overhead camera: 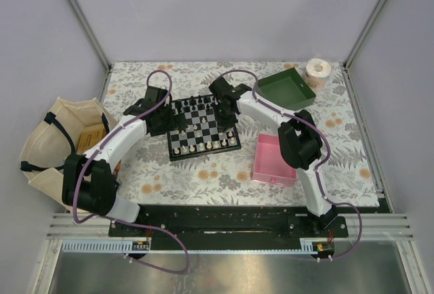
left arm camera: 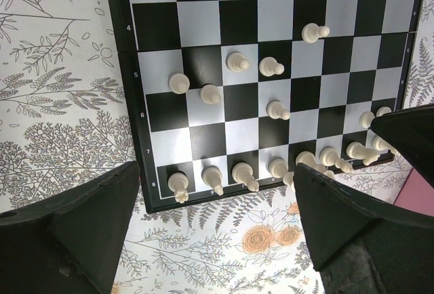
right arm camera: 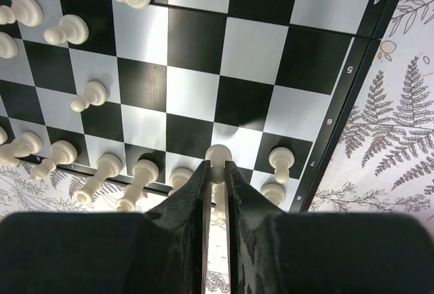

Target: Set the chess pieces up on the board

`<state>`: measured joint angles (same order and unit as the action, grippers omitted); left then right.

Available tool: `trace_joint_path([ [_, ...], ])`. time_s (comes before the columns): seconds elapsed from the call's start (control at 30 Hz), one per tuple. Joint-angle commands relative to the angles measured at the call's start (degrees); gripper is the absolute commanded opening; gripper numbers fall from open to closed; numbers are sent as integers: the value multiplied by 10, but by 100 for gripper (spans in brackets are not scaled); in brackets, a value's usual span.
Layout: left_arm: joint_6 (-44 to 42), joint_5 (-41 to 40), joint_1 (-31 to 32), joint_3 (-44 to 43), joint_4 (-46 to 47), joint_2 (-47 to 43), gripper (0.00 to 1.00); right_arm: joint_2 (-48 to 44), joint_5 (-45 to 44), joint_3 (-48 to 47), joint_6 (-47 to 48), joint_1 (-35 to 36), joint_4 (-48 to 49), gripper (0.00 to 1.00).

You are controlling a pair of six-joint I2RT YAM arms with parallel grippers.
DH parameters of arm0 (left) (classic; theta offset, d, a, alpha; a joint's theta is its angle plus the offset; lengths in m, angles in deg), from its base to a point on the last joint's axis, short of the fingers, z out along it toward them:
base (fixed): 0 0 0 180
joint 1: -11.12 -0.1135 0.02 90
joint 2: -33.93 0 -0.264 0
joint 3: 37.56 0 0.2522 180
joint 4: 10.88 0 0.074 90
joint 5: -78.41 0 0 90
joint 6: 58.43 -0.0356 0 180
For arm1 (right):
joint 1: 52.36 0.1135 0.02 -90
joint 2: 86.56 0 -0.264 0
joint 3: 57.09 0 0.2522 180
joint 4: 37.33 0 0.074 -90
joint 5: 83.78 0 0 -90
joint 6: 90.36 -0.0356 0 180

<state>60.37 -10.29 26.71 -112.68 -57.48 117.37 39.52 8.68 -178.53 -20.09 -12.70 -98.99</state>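
The board (overhead camera: 203, 130) lies mid-table, black pieces (overhead camera: 197, 102) along its far side and cream-white pieces (overhead camera: 203, 146) along its near side. My right gripper (right arm camera: 217, 166) is shut on a white pawn (right arm camera: 218, 154), held just over the board (right arm camera: 196, 40) in the second row from its near edge, beside another pawn (right arm camera: 281, 159). My left gripper (left arm camera: 217, 202) hangs open over the board's near-left edge, nothing between its fingers (left arm camera: 102, 219). Below it, white back-row pieces (left arm camera: 178, 185) stand in line, and several white pawns (left arm camera: 237, 61) are scattered on the middle squares of the board (left arm camera: 196, 36).
A pink tray (overhead camera: 274, 160) sits right of the board, under the right arm. A green tray (overhead camera: 287, 87) and a white roll (overhead camera: 317, 70) stand at the back right. A cloth bag (overhead camera: 57, 141) lies off the table's left edge.
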Motion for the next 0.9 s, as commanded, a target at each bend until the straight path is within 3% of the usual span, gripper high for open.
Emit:
trace_joint_path([
  [0.0, 4, 12, -3, -19, 18, 1, 99, -24, -12, 5, 7, 9, 3, 12],
  [0.87, 3, 7, -3, -12, 18, 1, 99, -6, -28, 4, 1, 12, -2, 15],
])
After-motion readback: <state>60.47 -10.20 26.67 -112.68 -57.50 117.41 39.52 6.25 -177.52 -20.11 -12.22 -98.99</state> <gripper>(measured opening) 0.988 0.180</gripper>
